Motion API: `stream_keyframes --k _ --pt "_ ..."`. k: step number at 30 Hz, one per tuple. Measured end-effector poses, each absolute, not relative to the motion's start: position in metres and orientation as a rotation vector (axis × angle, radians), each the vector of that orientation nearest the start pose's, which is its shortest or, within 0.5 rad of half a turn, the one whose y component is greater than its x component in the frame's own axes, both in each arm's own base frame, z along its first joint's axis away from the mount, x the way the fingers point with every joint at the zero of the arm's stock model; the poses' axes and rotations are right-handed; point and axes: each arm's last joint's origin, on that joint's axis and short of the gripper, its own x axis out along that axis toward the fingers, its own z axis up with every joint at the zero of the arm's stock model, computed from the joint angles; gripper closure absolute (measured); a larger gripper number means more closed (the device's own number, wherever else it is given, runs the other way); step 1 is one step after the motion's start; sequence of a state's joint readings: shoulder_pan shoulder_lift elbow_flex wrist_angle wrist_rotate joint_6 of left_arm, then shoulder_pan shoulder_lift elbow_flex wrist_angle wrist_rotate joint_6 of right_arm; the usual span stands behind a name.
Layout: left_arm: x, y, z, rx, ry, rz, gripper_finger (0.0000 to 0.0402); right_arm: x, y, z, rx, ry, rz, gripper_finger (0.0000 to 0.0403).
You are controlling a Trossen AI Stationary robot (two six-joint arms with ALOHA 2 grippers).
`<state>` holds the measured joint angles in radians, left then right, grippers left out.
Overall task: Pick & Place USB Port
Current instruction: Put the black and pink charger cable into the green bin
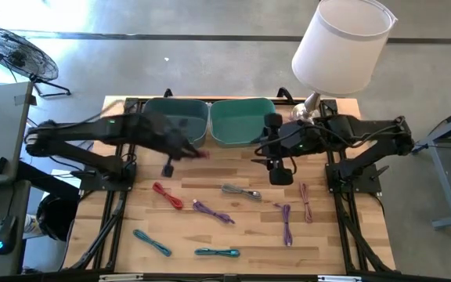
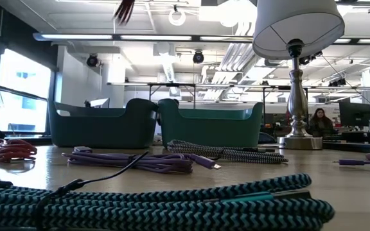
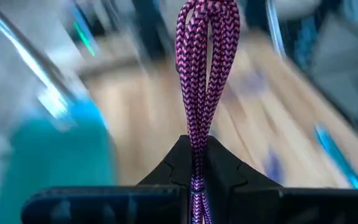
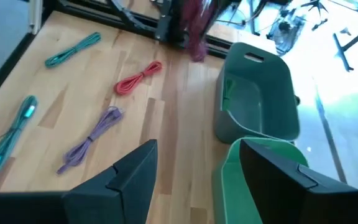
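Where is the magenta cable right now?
The magenta cable is clamped in the left gripper, held above the table by the left bin in the high view.

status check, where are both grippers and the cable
Left gripper shut on magenta cable, near left bin. Right gripper open, waiting by right bin. Nothing blocking.

Braided cable (woven sheath), wood-plank table.

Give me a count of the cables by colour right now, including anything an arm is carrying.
Red: 1, on the table
Grey: 1
Teal: 2
Purple: 2
Pink: 1, on the table
Magenta: 1, held in the left gripper near the bins
Total: 8 cables
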<state>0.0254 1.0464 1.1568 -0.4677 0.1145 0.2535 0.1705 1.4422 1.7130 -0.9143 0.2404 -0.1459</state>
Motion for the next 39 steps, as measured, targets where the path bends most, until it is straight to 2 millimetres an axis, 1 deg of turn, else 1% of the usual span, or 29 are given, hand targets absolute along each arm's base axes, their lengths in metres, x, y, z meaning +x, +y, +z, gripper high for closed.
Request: stream_keyframes --k 2,5,7,9,12,14,18,26,34,37,39 --pt "0.209 0.002 0.403 0.241 0.171 -0.096 0.0389 0.283 0.039 0.430 -0.270 0.632 -0.033 0.0183" --pt "0.208 0.003 0.412 0.249 0.053 -0.072 0.0389 0.288 0.035 0.433 -0.258 0.590 -0.037 0.0183" --pt "0.210 0.003 0.413 0.250 0.028 -0.068 0.0389 0.293 0.033 0.440 -0.229 0.504 -0.048 0.0183" --pt "0.217 0.003 0.412 0.249 0.010 -0.056 0.0389 0.296 0.030 0.449 -0.194 0.407 -0.016 0.0183" --pt "0.230 0.004 0.414 0.255 -0.053 -0.042 0.0389 0.299 0.029 0.457 -0.173 0.321 0.026 0.0183" --pt "0.240 0.003 0.418 0.262 -0.133 -0.059 0.0389 0.301 0.027 0.455 -0.183 0.328 0.017 0.0183" --pt "0.250 0.002 0.421 0.262 -0.224 -0.078 0.0389 0.310 0.024 0.450 -0.189 0.339 0.002 0.0183" --pt "0.264 0.002 0.419 0.231 -0.286 -0.123 0.0389 0.326 0.026 0.443 -0.236 0.322 0.019 0.0183" --pt "0.269 0.001 0.415 0.228 -0.281 -0.146 0.0389 0.327 0.025 0.445 -0.235 0.294 0.019 0.0184" --pt "0.271 0.001 0.415 0.228 -0.280 -0.146 0.0390 0.328 0.023 0.445 -0.235 0.294 0.013 0.0201" --pt "0.271 0.001 0.414 0.227 -0.274 -0.142 0.0383 0.329 0.023 0.444 -0.234 0.290 0.012 0.0227"
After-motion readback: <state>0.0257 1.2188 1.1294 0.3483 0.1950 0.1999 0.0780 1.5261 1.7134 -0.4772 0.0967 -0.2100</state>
